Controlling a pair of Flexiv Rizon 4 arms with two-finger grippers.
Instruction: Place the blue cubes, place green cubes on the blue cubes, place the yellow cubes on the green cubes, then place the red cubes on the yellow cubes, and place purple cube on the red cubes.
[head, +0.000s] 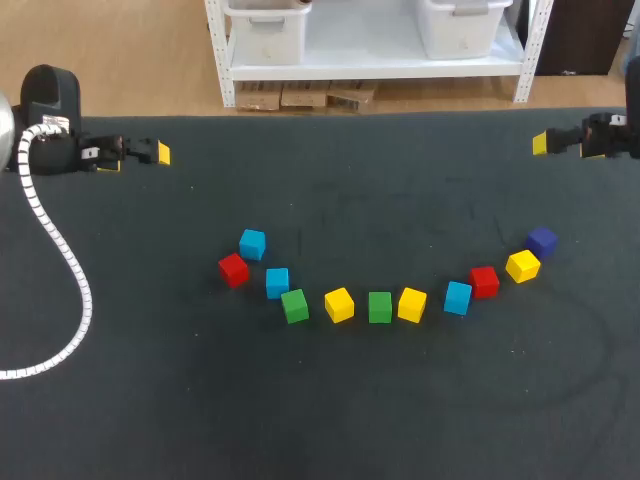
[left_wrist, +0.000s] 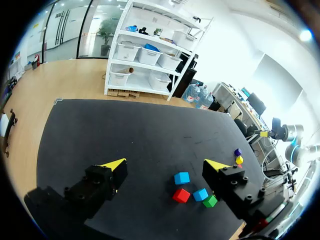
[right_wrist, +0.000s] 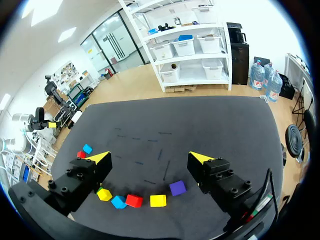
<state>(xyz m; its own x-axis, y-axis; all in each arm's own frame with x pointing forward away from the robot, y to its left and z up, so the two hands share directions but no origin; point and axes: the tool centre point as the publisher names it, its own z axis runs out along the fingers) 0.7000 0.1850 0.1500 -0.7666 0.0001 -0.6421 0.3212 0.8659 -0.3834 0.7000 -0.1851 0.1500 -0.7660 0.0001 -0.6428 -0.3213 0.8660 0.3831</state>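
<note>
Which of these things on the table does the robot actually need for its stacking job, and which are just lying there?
Needed for the job: three blue cubes, two green cubes, three yellow cubes, two red cubes, one purple cube.
Just lying about: nothing.

table (head: 330, 430): dark, near-black matte top, running from left edge to right edge and from near to far
marks (right_wrist: 160, 154): faint short streaks, scattered mid-table towards the far side
</note>
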